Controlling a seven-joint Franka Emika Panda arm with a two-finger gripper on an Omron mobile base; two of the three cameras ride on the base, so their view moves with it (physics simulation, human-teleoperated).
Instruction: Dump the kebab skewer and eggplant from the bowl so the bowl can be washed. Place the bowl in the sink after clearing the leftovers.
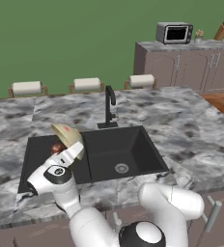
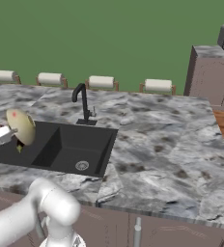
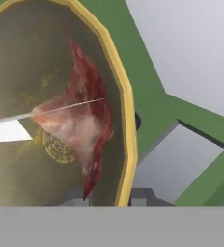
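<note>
The yellowish-tan bowl [image 1: 67, 133] is tipped up on its side over the left basin of the black sink [image 1: 128, 152]. My gripper [image 1: 72, 148] is shut on the bowl's lower rim. In the hand view my gripper [image 3: 111, 198] straddles that pale rim, and the bowl [image 3: 32, 58] opens toward the camera. The kebab skewer [image 3: 85, 120], a pale stick with reddish-brown meat, lies against the inside of the bowl. A reddish bit of kebab skewer [image 1: 58, 147] shows under the bowl. From the right, the bowl [image 2: 21, 126] hangs at the left end of the sink [image 2: 77, 144], held by my gripper [image 2: 8, 133]. The eggplant is mostly hidden.
A black curved faucet [image 1: 109, 103] stands behind the sink, amid the grey marble counter [image 1: 191, 125]. Four stools [image 1: 87, 84] line the counter's far side. A microwave [image 1: 174, 33] and a knife block [image 1: 222, 30] sit on the back cabinet at right.
</note>
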